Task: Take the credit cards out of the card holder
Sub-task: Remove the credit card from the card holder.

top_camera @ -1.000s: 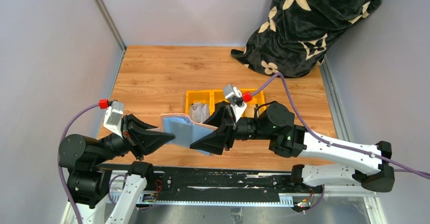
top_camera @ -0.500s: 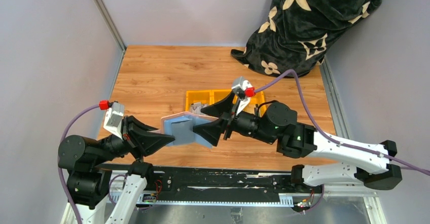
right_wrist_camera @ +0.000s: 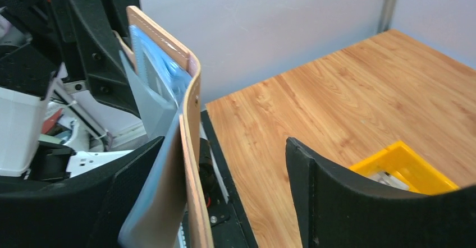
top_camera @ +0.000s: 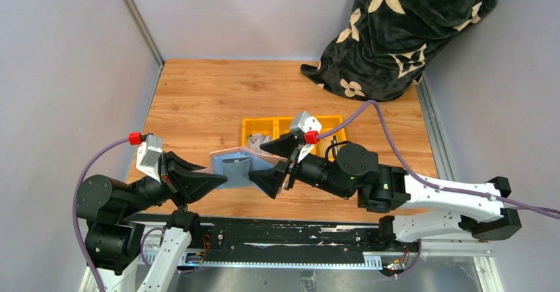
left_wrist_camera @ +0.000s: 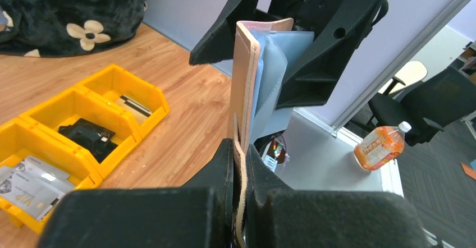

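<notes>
card holder [top_camera: 234, 170] edgewise, long axis sideways; left tool [top_camera: 223, 181] clamps it; right tool [top_camera: 257, 163] agape.

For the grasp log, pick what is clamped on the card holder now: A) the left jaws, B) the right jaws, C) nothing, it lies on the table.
A: the left jaws are shut on the edge of the card holder; the right jaws stand wide open beside it.

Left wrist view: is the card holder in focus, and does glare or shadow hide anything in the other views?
Left wrist: card holder sharp, the left end effector gripping it a dark, soft blur at the bottom. Right wrist: holder edge crisp, near fingers black and featureless. Top external: even light, no glare.
</notes>
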{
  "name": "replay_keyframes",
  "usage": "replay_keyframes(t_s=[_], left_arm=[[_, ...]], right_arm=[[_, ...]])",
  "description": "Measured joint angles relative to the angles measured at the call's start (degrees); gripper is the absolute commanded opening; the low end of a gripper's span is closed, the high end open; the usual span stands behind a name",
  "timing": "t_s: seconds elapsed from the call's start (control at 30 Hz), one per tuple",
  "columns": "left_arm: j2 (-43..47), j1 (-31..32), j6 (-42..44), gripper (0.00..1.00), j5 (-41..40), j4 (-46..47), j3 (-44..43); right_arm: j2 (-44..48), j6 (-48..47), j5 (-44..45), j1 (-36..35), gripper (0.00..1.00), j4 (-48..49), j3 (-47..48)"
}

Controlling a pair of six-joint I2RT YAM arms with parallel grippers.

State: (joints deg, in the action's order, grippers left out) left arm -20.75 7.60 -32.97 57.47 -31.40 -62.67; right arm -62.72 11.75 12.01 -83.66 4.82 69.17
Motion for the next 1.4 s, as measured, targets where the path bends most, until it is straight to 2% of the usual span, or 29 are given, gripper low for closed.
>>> replay_keyframes(t_s=[0.2, 0.37, 0.67, 0.77, 0.8, 1.03, 1.13, 1.23, 1.4], left_arm=[[0.00, 0.00, 0.28, 0.00, -0.26, -0.55, 0.00], [0.00, 0.00, 0.66, 0.00, -1.25, -0.70, -0.02], [0.00, 0.00, 1.38, 0.00, -2.71, -1.46, -0.35], [0.00, 0.00, 1.60, 0.00, -3.08, -1.79, -0.70], [0.00, 0.00, 1.60, 0.00, -3.13, -1.79, -0.74], [0.00, 0.00, 0.39, 0.00, -1.68, -0.35, -0.76], [0.00, -0.02, -1.33, 0.00, -1.16, 1.51, -0.76], [0.00, -0.07, -3.30, 0.00, -1.09, 4.59, -0.76], [0.00, -0.07, -5.88, 0.00, 0.17, 6.95, -0.76]], right_arm=[[5.97, -0.57, 7.17, -0.35, 0.83, -6.05, -0.04], [9.44, 0.33, 8.11, -1.55, 0.84, -2.67, -1.11], [-3.52, 0.48, 2.69, -4.39, 0.84, 3.37, 0.24], [-5.20, -0.42, 2.78, -4.96, 0.84, 4.90, 0.26], [-5.33, -0.81, 3.21, -5.16, 0.82, 5.22, 0.28], [-4.68, -3.65, 7.82, -5.49, 0.28, 9.75, -1.27], [-3.54, -4.48, 8.28, -5.49, 0.12, 10.21, -1.55], [-1.75, -5.27, 7.91, -5.70, 0.04, 10.23, -1.64], [0.33, -5.29, 5.44, -6.29, 0.01, 11.85, -3.48]])
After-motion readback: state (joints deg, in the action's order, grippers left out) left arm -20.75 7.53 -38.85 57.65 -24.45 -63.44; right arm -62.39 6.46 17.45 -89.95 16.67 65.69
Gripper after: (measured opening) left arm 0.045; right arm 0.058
